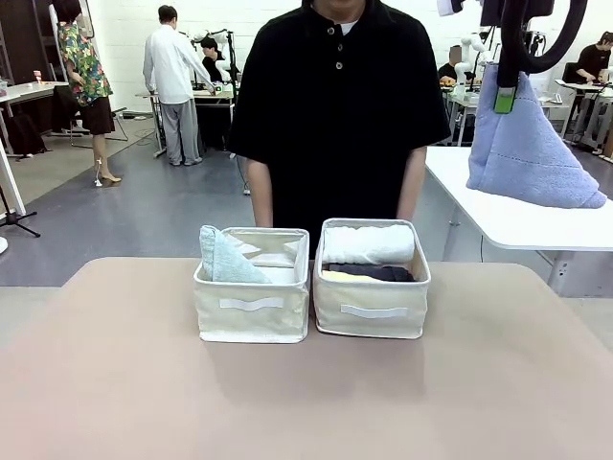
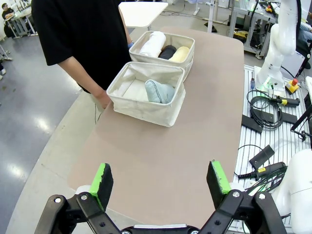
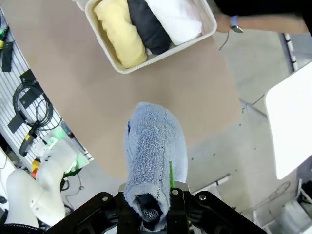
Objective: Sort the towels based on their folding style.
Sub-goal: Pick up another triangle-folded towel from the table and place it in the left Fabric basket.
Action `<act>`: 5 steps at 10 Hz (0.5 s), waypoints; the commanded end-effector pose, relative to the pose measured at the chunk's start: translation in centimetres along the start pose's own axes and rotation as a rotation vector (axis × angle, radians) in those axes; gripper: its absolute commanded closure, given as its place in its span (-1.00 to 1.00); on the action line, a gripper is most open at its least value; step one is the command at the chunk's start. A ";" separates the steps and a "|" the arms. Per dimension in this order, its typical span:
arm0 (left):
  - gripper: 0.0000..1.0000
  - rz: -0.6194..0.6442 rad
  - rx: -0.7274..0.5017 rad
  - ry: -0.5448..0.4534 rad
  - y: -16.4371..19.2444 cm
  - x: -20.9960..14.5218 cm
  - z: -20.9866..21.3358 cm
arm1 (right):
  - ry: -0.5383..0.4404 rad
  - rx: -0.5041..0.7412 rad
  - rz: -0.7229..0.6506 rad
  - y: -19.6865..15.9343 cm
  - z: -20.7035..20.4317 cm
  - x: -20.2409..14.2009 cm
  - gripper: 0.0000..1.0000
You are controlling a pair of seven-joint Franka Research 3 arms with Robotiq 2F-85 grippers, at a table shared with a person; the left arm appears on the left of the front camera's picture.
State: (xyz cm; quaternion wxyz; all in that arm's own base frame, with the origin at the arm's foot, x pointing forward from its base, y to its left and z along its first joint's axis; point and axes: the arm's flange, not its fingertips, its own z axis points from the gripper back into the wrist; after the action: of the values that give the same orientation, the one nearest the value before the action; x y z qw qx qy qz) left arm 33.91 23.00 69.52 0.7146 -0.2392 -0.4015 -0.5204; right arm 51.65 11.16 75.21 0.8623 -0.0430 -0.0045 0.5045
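table (image 1: 115,383) near edge open; right pincer (image 1: 505,96) clamps periwinkle towel (image 1: 532,158) aloft.

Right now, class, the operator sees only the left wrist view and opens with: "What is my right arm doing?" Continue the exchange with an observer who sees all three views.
Observer: The right gripper is shut on a periwinkle blue folded terry towel, which hangs high at the table's right.
Operator: Is it above a bin?
Observer: No. In the right wrist view the cream fabric bin holding three rolled towels lies beyond it, and the towel hangs about over the beige table's edge.
Operator: Any handles facing the robot?
Observer: Yes. That bin and the second cream bin each bear a white strap on the near wall.
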 end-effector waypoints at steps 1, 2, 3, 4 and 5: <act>-1.00 -0.008 0.003 -0.013 -0.2 0.1 0.0 | -0.003 -0.003 -0.001 0.0 0.2 -0.1 0.65; -1.00 -0.008 0.003 -0.013 -0.2 0.1 0.0 | 0.002 -0.087 0.061 1.0 0.9 4.0 0.65; -1.00 -0.008 0.003 -0.013 -0.2 0.1 0.0 | -0.020 -0.136 0.171 2.1 0.6 10.2 0.65; -1.00 -0.008 0.003 -0.013 -0.2 0.1 0.0 | -0.077 -0.140 0.309 3.2 -0.7 16.0 0.65; -1.00 -0.008 0.003 -0.013 -0.2 0.1 0.0 | -0.151 -0.085 0.376 4.2 -2.5 21.9 0.65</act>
State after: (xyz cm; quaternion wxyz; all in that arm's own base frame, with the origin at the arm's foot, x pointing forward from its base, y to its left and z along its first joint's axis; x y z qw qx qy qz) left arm 33.94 22.93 69.52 0.7145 -0.2394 -0.4012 -0.5209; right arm 54.12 28.27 71.17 0.7736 -0.0581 -0.0685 0.6273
